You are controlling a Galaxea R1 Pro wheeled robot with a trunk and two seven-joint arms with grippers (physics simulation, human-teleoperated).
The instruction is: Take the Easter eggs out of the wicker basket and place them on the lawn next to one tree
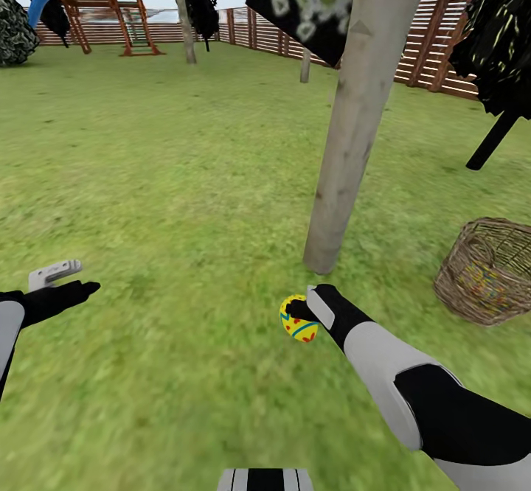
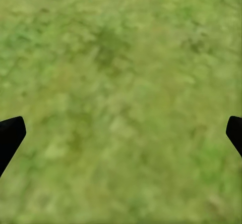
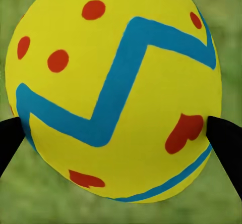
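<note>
**Carrying one egg to the foot of the pale tree**

The right gripper (image 1: 304,307) is clamping an Easter egg (image 1: 298,324) low over the lawn (image 1: 169,181), just short of the base of the tree (image 1: 354,144) with the pale grey trunk. In the right wrist view both dark fingertips (image 3: 222,135) are pressing the egg's (image 3: 113,90) flanks with grass behind it, so the hold appears to be across its middle; that is judged a sound grip for lowering it. The egg is being kept close to the trunk, presumably because the task requires all three eggs beside one tree, and this trunk is the nearest to the wicker basket (image 1: 488,270).

The basket is sitting on the grass near the tree, upright. Coloured patches are showing faintly through its weave; a count is not possible.

The left gripper (image 1: 65,279) is hanging wide open and empty above bare grass, well apart from the work, apparently held clear.

Judgement: the placement step is under way, and the egg may roll on release.
</note>
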